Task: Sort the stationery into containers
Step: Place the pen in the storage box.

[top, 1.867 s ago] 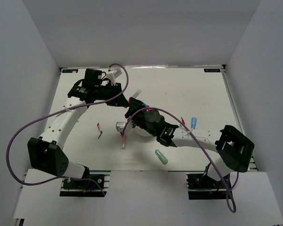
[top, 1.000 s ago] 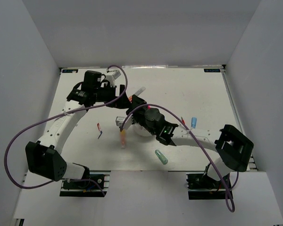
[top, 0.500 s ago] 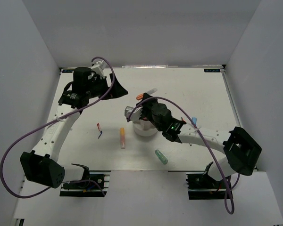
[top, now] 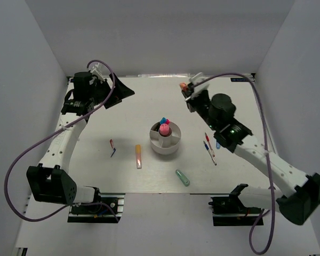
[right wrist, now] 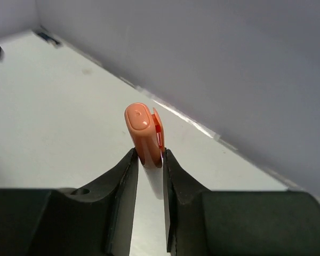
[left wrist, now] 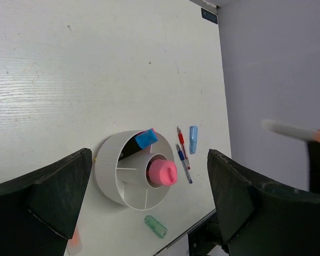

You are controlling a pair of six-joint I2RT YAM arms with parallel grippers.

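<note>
My right gripper (top: 189, 92) is raised over the table's far right part and is shut on a white marker with an orange cap (right wrist: 144, 130), which pokes out past the fingertips (right wrist: 129, 160). The left gripper (top: 121, 92) hangs open and empty at the far left; the left wrist view looks down between its fingers (left wrist: 58, 186) on the round white cup (left wrist: 109, 170). The cup (top: 156, 143) holds a pink highlighter (top: 164, 128) in its central well and a blue-capped one (left wrist: 145, 137) in a side compartment.
An orange highlighter (top: 138, 156) lies left of the cup and a mint-green one (top: 182, 177) lies in front of it. A red pen (top: 208, 140), a blue pen (top: 210, 152) and a blue highlighter (top: 218, 140) lie to its right. Two short pens (top: 112, 148) lie further left.
Both arms have swung away from the cup: the right one up to the far right with the orange-capped marker, the left one back to the far left. The cup now shows uncovered.
</note>
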